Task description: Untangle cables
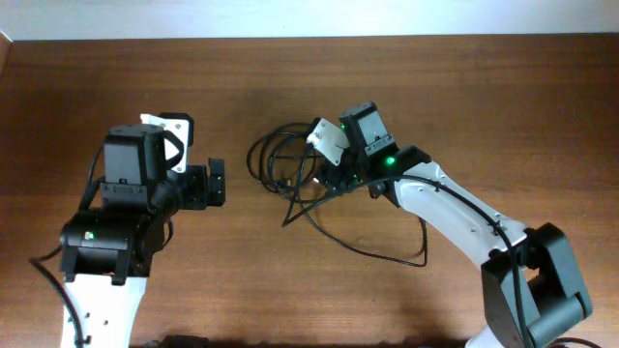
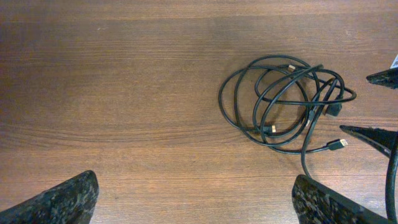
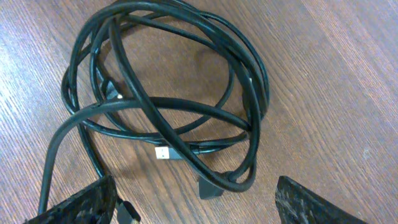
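Note:
The cables [image 1: 290, 169] are thin black cords tangled in a loose coil on the wooden table, with a long strand trailing toward the front right [image 1: 387, 253]. In the left wrist view the coil [image 2: 280, 102] lies right of centre with gold and silver plug tips showing. In the right wrist view the coil [image 3: 168, 93] fills the frame, a silver plug tip [image 3: 163, 152] near its lower side. My right gripper [image 3: 196, 202] is open just above the coil's near edge, fingers on either side of a loop. My left gripper [image 2: 199, 199] is open and empty, left of the coil.
The wooden table [image 1: 464, 97] stretches all round the coil. A pale wall edge [image 1: 290, 19] runs along the far side. My left arm's body [image 1: 126, 213] stands at the front left, my right arm's base [image 1: 532, 290] at the front right.

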`<state>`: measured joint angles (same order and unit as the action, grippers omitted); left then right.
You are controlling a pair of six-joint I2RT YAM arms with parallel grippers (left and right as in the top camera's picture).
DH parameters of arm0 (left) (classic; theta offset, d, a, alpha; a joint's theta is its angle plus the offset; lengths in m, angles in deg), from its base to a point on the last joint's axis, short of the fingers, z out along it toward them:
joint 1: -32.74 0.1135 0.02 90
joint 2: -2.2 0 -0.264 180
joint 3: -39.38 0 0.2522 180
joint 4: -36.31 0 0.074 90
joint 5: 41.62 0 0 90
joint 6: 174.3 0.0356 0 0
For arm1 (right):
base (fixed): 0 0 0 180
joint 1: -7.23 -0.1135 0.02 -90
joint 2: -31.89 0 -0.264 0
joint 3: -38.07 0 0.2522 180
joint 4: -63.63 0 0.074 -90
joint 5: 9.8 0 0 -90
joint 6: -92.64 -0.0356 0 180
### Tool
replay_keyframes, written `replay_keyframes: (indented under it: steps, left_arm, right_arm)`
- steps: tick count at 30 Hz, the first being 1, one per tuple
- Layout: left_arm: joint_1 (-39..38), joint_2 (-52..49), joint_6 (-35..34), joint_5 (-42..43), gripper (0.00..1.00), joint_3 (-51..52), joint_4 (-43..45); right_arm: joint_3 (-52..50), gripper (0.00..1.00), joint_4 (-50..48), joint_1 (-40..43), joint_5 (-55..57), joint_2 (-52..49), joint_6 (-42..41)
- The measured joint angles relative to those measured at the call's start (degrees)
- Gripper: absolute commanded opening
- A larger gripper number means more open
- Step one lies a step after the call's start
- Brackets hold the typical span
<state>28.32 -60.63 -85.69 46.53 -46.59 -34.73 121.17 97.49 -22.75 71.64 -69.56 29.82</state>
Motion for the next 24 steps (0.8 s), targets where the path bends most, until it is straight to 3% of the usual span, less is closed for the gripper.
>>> replay_keyframes:
  steps: [4,5,7,8,14,16,19,21,24]
  left_arm:
    - [0.0,0.0,0.0,0.0,1.0,0.0,-0.4]
    - [0.0,0.0,0.0,0.2,0.99,0.0,-0.6]
    - [0.0,0.0,0.0,0.3,0.99,0.0,-0.7]
    - [0.0,0.0,0.0,0.4,0.99,0.0,-0.7]
    - [0.0,0.0,0.0,0.4,0.99,0.0,-0.7]
    - [0.0,0.0,0.0,0.4,0.99,0.0,-0.6]
    - [0.0,0.0,0.0,0.4,0.99,0.0,-0.9]
    - [0.1,0.0,0.0,0.9,1.0,0.0,-1.9]
    - [0.0,0.0,0.1,8.7,0.98,0.0,-2.0]
  right_arm:
    - [0.0,0.77,-3.5,0.0,-0.9,-4.9,0.0]
    - [0.0,0.73,-5.6,0.0,-0.9,-5.6,0.0]
    - [0.0,0.42,-9.1,0.0,-0.9,-6.5,-0.1]
    - [0.0,0.04,-10.4,0.0,-1.0,-6.5,-0.1]
    - [0.0,0.04,-6.6,0.0,-1.0,-5.2,-7.6]
    - [-0.3,0.04,-4.0,0.0,-0.8,2.4,-10.7]
    - [0.2,0.04,-4.2,0.0,-1.1,24.6,-15.8]
    - [0.2,0.04,-2.0,-0.1,-2.4,33.3,-18.8]
    - [0.3,0.04,-0.7,-0.1,-6.4,42.1,-22.3]
